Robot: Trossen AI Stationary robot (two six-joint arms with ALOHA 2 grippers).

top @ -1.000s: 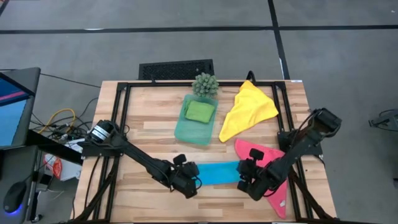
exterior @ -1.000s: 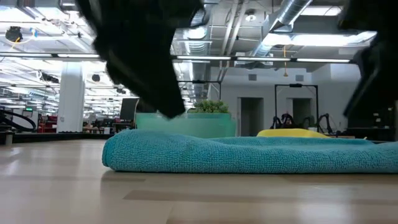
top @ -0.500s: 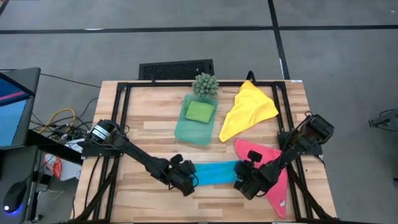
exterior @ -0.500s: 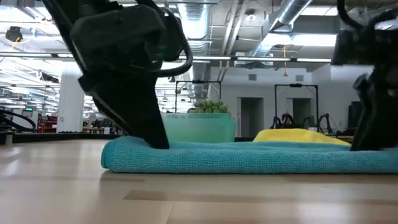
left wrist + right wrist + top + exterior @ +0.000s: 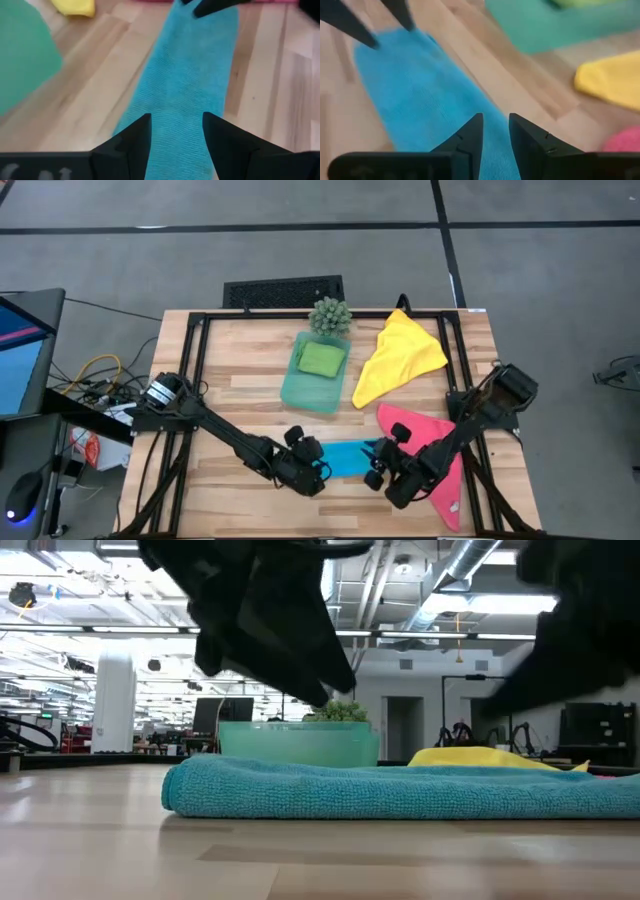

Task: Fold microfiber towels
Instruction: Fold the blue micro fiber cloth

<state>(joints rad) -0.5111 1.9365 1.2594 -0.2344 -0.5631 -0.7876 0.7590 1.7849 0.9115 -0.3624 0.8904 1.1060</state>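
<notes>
Both grippers, left (image 5: pixel 318 467) and right (image 5: pixel 374 471), hover, jaws parted and empty, above the blue towel (image 5: pixel 345 457); next: pinch its ends, fold lengthwise.

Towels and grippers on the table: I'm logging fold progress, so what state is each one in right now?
Bright blue microfiber towel: folded into a long strip, flat on the table.
Lime green microfiber towel: folded, in the translucent teal tray.
Yellow microfiber towel: unfolded, loosely heaped.
Hot pink microfiber towel: unfolded, partly under the right arm.
Left gripper: open, above the strip's end.
Right gripper: open, above the other end.
</notes>
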